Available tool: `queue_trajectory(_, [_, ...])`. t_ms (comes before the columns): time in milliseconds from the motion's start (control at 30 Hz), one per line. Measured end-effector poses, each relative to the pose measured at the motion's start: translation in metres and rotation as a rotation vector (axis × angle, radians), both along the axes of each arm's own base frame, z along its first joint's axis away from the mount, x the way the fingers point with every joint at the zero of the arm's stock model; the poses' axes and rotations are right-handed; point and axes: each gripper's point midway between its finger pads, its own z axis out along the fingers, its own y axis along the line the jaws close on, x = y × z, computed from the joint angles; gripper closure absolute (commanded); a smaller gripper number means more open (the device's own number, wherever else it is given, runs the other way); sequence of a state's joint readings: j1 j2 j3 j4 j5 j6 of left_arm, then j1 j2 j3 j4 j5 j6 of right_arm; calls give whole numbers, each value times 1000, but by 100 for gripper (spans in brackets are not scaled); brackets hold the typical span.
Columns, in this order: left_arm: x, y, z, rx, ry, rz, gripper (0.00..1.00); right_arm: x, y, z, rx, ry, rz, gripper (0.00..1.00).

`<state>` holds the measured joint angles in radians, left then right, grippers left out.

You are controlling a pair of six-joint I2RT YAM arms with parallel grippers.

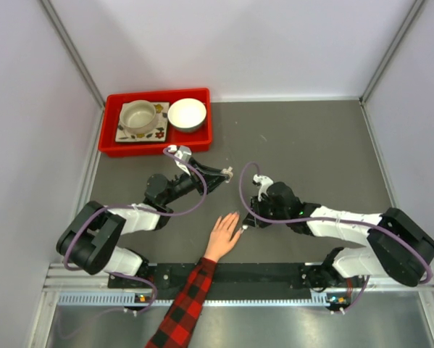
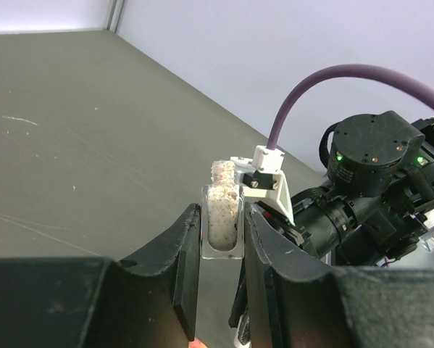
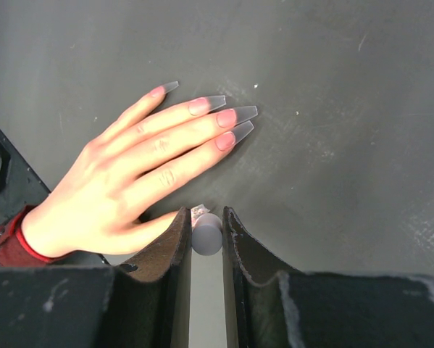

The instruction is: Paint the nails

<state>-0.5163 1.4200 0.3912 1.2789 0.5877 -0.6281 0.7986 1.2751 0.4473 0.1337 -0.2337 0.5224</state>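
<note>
A light-skinned hand (image 1: pixel 222 235) in a red-and-black plaid sleeve (image 1: pixel 184 304) lies flat on the dark table, fingers spread. Its long nails (image 3: pixel 235 116) are pink with greyish clear tips. My right gripper (image 3: pixel 206 230) is shut on a round pale brush cap (image 3: pixel 207 237). The brush end (image 3: pixel 200 212) sits at the thumb, whose tip is hidden behind my left finger. In the top view this gripper (image 1: pixel 247 221) is just right of the hand. My left gripper (image 2: pixel 222 235) is shut on a small clear polish bottle (image 2: pixel 223 214) of pale speckled polish, held above the table beyond the fingertips (image 1: pixel 227 172).
A red tray (image 1: pixel 155 93) at the back left holds a cup (image 1: pixel 139 116) on a patterned tile and a white bowl (image 1: pixel 187 114). The right arm's wrist (image 2: pixel 369 177) is close beside the bottle. Grey walls close in the left and right sides.
</note>
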Motion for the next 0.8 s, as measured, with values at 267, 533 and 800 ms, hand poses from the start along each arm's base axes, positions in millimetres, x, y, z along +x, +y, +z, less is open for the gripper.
queue_trajectory(267, [-2,1,6,-7,-19,-2,100,9,5,10,7,-29,-2,100])
queue_trajectory(533, [-2,1,6,-7,-19,-2,100,15,8,30,31,-78,-3,100])
queue_trajectory(800, [-2,1,6,-7,-19,-2,100,8,7,33,46,-68,10,100])
